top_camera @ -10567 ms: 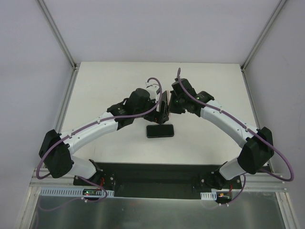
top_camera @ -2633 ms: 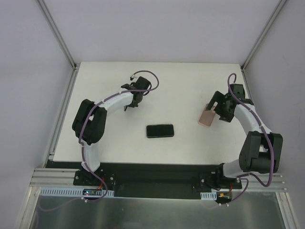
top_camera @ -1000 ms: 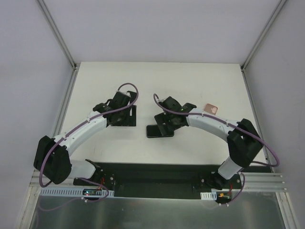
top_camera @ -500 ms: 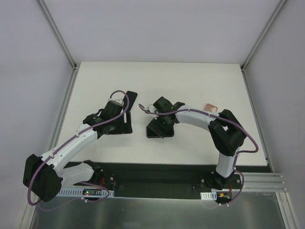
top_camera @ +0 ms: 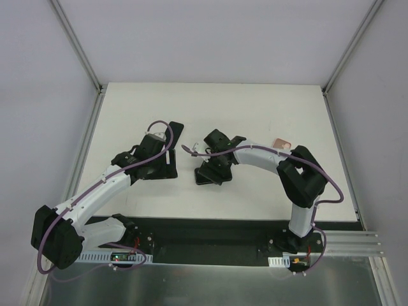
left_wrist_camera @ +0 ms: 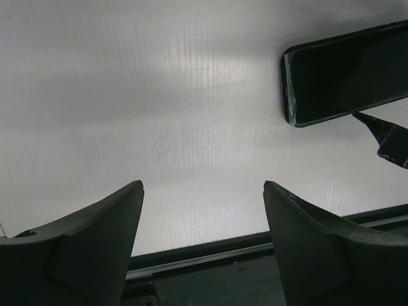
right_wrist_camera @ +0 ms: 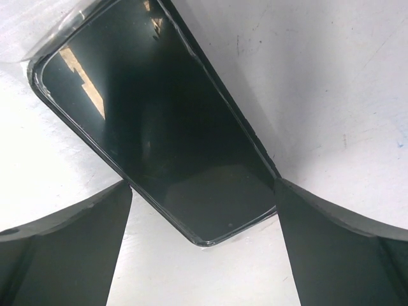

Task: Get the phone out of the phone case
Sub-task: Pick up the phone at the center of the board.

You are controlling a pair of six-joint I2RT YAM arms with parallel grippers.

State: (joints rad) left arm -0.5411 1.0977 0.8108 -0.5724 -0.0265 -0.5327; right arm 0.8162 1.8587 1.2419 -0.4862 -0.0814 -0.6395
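Observation:
A black glossy phone (right_wrist_camera: 159, 121) lies flat on the white table, mostly hidden under my right gripper (top_camera: 212, 171) in the top view. My right gripper (right_wrist_camera: 203, 188) is open over the phone's corner, one finger on either side and both touching its edges. The pink phone case (top_camera: 282, 145) rests empty on the table to the right, away from the phone. My left gripper (top_camera: 162, 166) is open and empty to the left of the phone; in its wrist view the phone (left_wrist_camera: 347, 76) shows at the upper right.
A black base strip (left_wrist_camera: 210, 268) runs along the table's near edge, just below the left gripper (left_wrist_camera: 204, 188). A tip of one of the right gripper's fingers (left_wrist_camera: 389, 137) pokes into the left wrist view beside the phone. Aluminium frame posts (top_camera: 76, 44) stand at the back corners.
Over the last second my right gripper slid left and slightly nearer across the phone. My left gripper drew back toward the near left. The phone shifted and turned slightly; the pink case stayed put.

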